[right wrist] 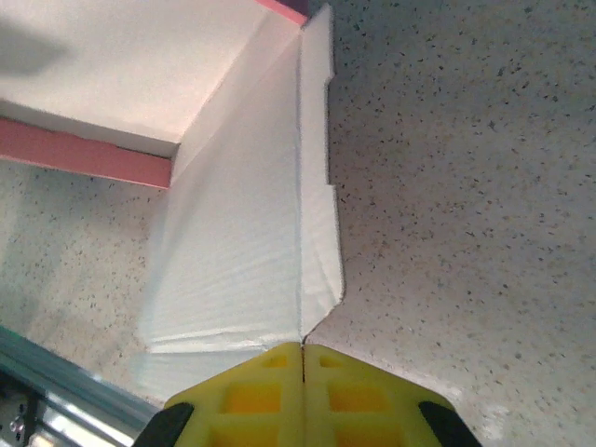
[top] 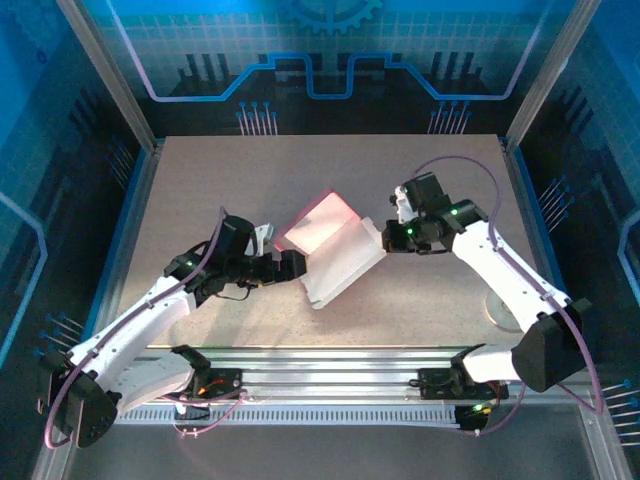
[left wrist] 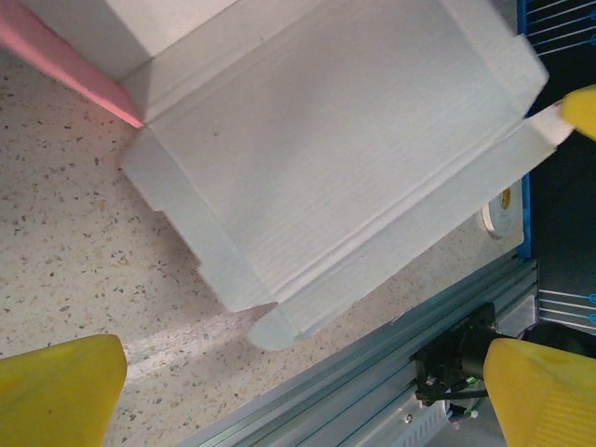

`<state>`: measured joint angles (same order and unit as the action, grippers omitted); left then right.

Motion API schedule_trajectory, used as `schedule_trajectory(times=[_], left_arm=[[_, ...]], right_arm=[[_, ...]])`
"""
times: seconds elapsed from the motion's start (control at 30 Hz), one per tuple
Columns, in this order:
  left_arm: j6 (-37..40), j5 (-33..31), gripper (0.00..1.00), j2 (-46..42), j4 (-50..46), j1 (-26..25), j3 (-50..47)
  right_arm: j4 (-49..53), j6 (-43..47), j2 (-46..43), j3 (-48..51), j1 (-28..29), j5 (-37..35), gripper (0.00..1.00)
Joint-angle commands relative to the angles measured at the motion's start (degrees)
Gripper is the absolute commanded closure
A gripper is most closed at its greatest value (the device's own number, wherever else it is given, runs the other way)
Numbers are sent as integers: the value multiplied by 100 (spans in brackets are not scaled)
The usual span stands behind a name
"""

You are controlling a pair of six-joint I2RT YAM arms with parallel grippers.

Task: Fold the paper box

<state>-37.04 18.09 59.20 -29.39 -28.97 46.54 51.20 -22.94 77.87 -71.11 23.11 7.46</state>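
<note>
Speckled beige table [top: 200, 190] forms the floor of the cell, with a blue circuit-patterned backdrop [top: 320, 60] at 12 o'clock and a ribbed aluminium rail [top: 330, 385] along the near edge at 6 o'clock.

The right gripper [top: 386, 237], yellow-fingered on a white arm, is clenched. In its wrist view the two pads meet in a tight seam, and a thin whitish edge runs straight into that seam. It is pinching the paper box [top: 338, 262], thin pink cardboard with a pale whitish inner side, creased and partly raised. The grip sits at about 2 o'clock on the box, on the rim of an outer flap. One yellow fingertip [left wrist: 582, 110] of that gripper shows at the flap's corner in the left wrist view.

The left gripper [top: 297, 268], on a dark wrist, is released, its yellow fingers spread wide. It points at the box from 9 o'clock, just beside the near flap. In its own view the whitish panels lie ahead of the fingers, apart from both of them.

The box lies near the middle of the table. Its pink outer face stands up at 11 o'clock, and the whitish lid panel and its flaps are held up toward 5 o'clock, off the surface. Both arms reach in from their bases at 6 o'clock.
</note>
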Motion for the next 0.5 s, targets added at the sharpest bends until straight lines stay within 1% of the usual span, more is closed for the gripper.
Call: schedule_trajectory(times=[0.0, 0.13, 0.2, 0.27, 0.33, 0.4, 0.47], left_arm=[[219, 178, 1, 3, -251, 42, 331], [392, 186, 1, 48, -439, 55, 584], [496, 185, 1, 99, -482, 59, 686], [630, 202, 1, 199, -445, 67, 774], [803, 198, 1, 331, -265, 58, 790], [1138, 198, 1, 455, -6, 63, 775], [1763, 52, 0, 588, 183, 51, 829]], right_arm=[[1384, 593, 221, -476, -137, -166, 96], [2104, 921, 353, -975, -143, -602, 98], [2340, 1031, 361, -1229, -151, -711, 99], [2488, 1069, 313, -1482, -182, -727, 100], [2572, 1152, 265, -1682, -193, -547, 100], [2707, 1229, 289, -1848, -193, -444, 100], [2863, 1342, 348, -1966, -195, -396, 100]])
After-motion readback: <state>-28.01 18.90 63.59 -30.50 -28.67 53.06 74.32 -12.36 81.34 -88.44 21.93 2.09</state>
